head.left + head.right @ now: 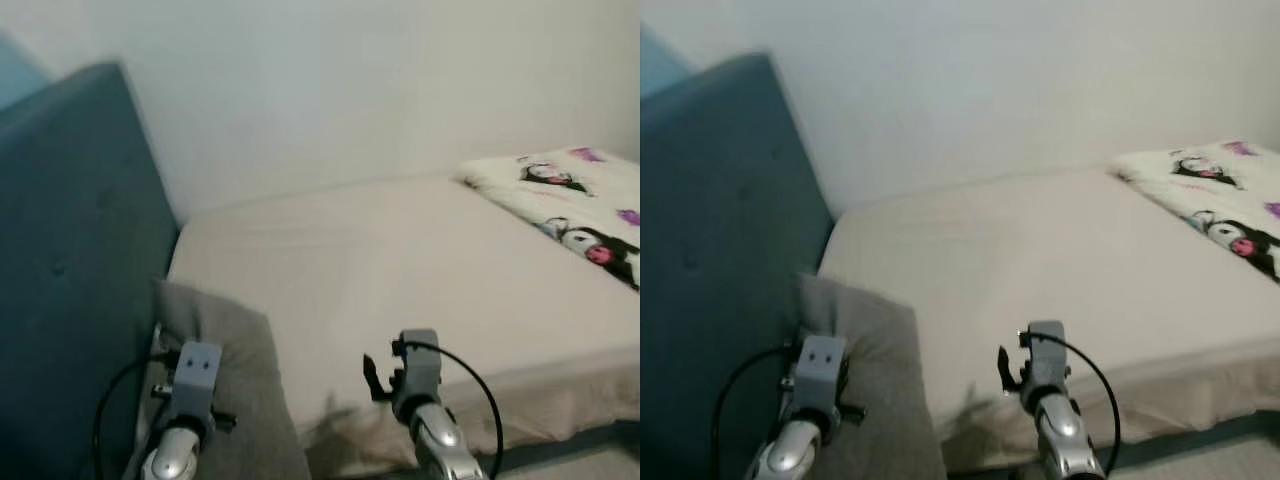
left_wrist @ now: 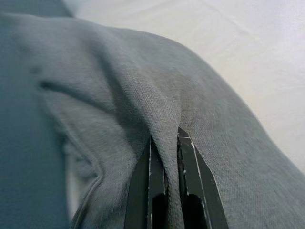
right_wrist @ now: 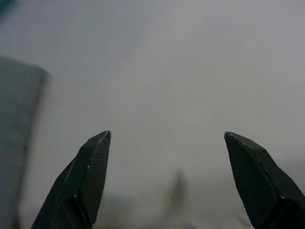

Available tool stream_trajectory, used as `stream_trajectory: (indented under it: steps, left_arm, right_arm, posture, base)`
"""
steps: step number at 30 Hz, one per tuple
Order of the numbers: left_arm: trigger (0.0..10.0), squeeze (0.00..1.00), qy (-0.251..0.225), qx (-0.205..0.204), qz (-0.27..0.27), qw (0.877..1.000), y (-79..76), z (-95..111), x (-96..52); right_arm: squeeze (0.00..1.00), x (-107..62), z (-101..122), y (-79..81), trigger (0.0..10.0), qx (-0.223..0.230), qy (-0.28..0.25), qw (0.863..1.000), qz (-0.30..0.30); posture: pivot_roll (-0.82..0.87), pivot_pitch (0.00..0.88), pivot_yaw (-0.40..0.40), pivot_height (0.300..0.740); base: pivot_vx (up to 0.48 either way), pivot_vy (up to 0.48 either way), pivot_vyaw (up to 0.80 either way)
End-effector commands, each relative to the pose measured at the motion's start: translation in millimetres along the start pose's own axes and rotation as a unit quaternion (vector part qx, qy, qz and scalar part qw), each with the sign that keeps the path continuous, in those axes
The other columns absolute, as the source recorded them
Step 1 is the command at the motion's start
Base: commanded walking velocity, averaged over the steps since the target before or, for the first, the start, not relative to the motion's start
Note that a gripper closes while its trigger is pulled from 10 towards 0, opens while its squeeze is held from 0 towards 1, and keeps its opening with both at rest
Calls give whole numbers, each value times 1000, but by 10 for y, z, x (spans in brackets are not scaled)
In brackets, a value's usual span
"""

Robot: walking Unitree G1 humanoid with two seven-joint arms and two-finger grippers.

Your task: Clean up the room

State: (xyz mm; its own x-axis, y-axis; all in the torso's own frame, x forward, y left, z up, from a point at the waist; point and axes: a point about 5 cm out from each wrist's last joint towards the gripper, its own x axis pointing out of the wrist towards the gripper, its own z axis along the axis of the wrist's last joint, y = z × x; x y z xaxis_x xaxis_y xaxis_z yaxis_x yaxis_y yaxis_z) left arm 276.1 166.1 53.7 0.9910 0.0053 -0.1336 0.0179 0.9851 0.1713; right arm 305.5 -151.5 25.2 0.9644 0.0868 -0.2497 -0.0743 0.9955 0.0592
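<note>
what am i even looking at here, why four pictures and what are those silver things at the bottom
A humanoid robot is tidying a bedroom. The top two pictures come from cameras in its head, looking down at a bed with a teal headboard and a cartoon-print blanket. The silver things are its two arms. The other two pictures come from cameras on its wrists, looking along black fingers. The left gripper is pinching a fold of the grey pillow lying by the headboard. The right gripper is open, holding nothing, pointing over the bed.
</note>
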Motion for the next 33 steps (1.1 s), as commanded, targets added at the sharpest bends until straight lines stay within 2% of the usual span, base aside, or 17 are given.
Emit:
stream_trajectory:
  steps: [1,15,22,26,31,32,33]
  left_arm:
    - [10000,0,-10,9,2,1000,52,48,12]
    - [10000,0,1,22,3,1000,108,33,-9]
    - [10000,0,-18,-5,21,1000,202,161,72]
    - [10000,0,-28,-5,13,1000,218,225,103]
    - [10000,0,-52,-25,-24,998,146,447,268]
    - [10000,0,-66,-34,-52,996,50,621,413]
    - [10000,0,-70,-36,-59,995,24,667,447]
  right_arm:
    - [0,6,1,47,10000,5,-1,1000,4]
    - [0,-6,-27,55,10000,11,2,1000,1]
    - [0,53,114,28,10000,19,-18,1000,4]
    - [0,74,172,37,10000,23,-30,999,11]
    - [0,126,271,69,10000,19,-38,999,26]
    - [0,149,308,83,10000,19,-39,999,31]
    - [0,154,316,87,10000,19,-39,999,32]
  posture:
    - [95,104,16,611]
    - [102,119,28,611]
    - [99,125,19,591]
    - [100,130,16,582]
    - [104,146,8,582]
    - [106,164,6,582]
    - [106,164,6,582]
  base:
    - [0,0,0]
    - [0,0,0]
    - [0,0,0]
    - [0,0,0]
    - [0,0,0]
    - [0,0,0]
    - [0,0,0]
